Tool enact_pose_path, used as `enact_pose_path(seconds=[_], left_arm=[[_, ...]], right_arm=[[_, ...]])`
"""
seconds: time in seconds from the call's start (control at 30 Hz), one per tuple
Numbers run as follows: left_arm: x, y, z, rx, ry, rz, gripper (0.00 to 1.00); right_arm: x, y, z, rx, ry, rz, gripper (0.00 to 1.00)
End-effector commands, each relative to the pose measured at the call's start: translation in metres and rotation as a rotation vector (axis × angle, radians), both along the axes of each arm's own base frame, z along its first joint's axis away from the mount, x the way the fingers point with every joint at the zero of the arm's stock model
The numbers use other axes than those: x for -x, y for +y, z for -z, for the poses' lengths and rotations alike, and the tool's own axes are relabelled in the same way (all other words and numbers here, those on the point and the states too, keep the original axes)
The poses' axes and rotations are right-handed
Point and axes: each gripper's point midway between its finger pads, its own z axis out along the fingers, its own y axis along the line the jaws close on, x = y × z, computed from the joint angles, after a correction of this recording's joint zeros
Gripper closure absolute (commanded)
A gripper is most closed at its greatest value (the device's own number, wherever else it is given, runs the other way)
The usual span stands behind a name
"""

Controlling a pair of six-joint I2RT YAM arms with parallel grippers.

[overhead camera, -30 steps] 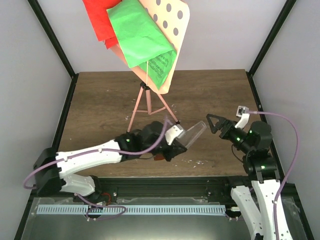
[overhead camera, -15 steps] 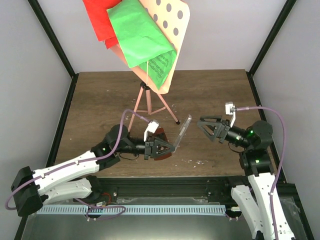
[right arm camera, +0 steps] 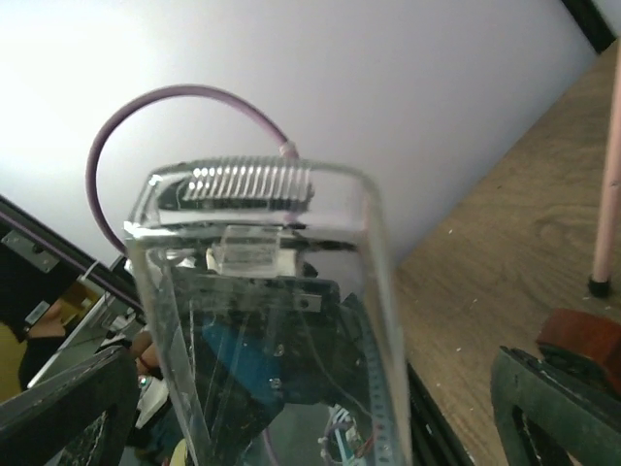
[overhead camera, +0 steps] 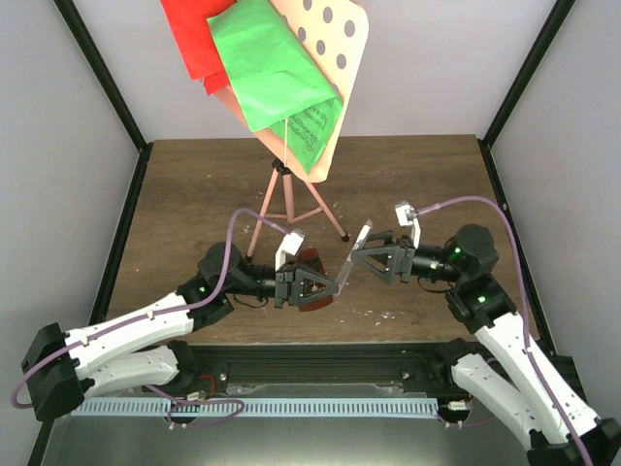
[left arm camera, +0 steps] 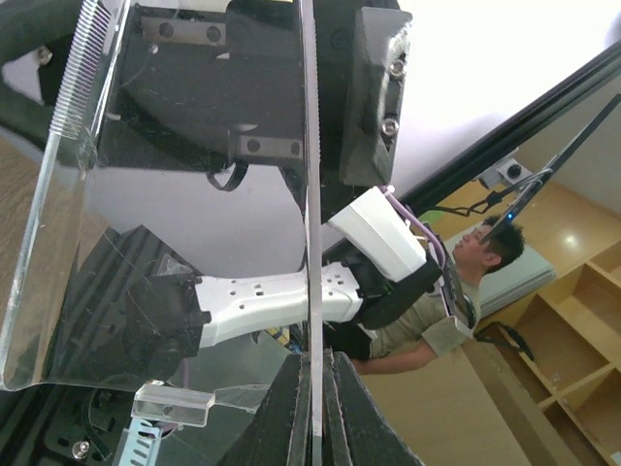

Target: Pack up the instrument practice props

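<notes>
Though parked far-centre on the desk [overhead camera: 427,184], towers over all: pink music stand [overhead camera: 355,47], green sheets [overhead camera: 272,68] and red sheets [overhead camera: 189,39] up top. Front-centre, aloft: clear cover [overhead camera: 361,238], pinched tight in left jaws, right jaws gaping wide around its far end. Below, reddish-brown metronome [right arm camera: 580,342].

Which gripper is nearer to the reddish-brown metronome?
Left. The left gripper, holding the clear cover, is just beside the metronome; the right gripper is farther right, on the cover's far side.
</notes>
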Motion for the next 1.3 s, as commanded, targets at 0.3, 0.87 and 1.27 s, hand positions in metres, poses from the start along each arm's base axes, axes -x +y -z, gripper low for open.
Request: enact_pose_path(seconds=[0.3,0.87,1.27], left_arm=[[-0.007,0.009,-0.010,0.015,-0.058,-0.077,1.00],[-0.006,0.011,-0.007,0.005,-0.059,-0.077,1.00],[-0.011,0.010,0.003,-0.067,-0.070,-0.110,1.00]], right_arm=[[0.004,0.042,-0.032,-0.043,-0.080,0.007,0.06],[-0.005,0.027,-0.033,-0.037,-0.077,0.127,0.25],[-0.002,0.019,-0.029,-0.040,-0.094,0.163,0.45]])
